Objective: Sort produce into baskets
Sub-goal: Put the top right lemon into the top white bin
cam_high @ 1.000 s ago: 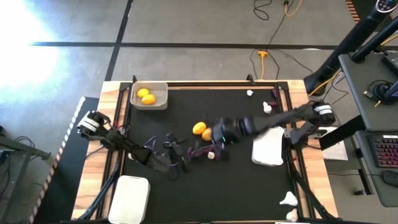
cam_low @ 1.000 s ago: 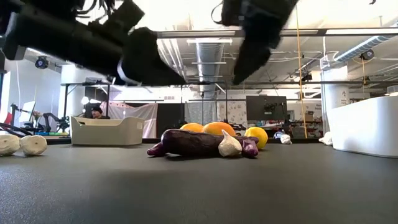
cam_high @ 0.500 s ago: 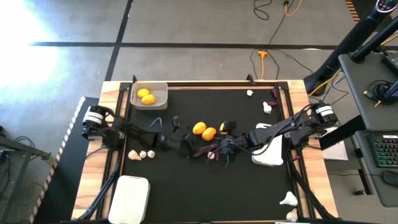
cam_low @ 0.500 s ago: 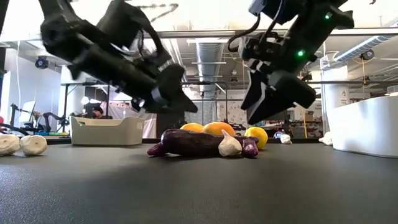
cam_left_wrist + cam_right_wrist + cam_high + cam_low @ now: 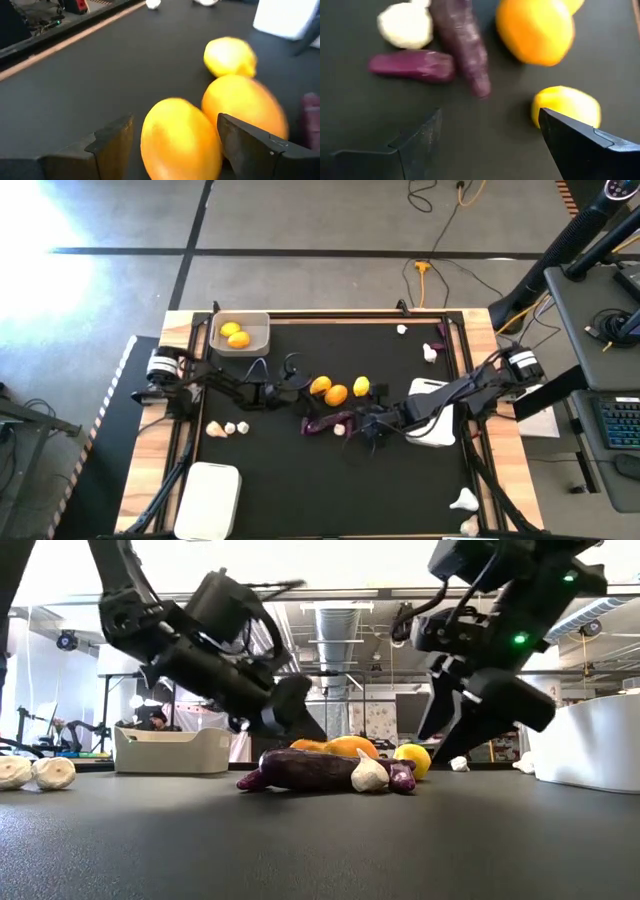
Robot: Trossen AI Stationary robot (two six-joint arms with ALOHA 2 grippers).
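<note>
Three yellow-orange citrus fruits lie mid-table. Just near of them lie a large purple eggplant, a tiny eggplant and a white garlic bulb. My left gripper is open. Its fingers stand on either side of the leftmost citrus; I cannot tell whether they touch it. My right gripper is open and empty, low over the mat just right of the eggplants. A citrus lies beside one of its fingers.
A far-left basket holds two citrus fruits. A white basket sits at the right under my right arm, and another at the near left. Three garlic bulbs lie at the left, others at the far right and near right.
My left gripper has gone toward the far edge and to the right, up to the leftmost citrus. My right gripper has gone down and toward the table's right and near edges, away from the citrus. The produce has stayed in place.
</note>
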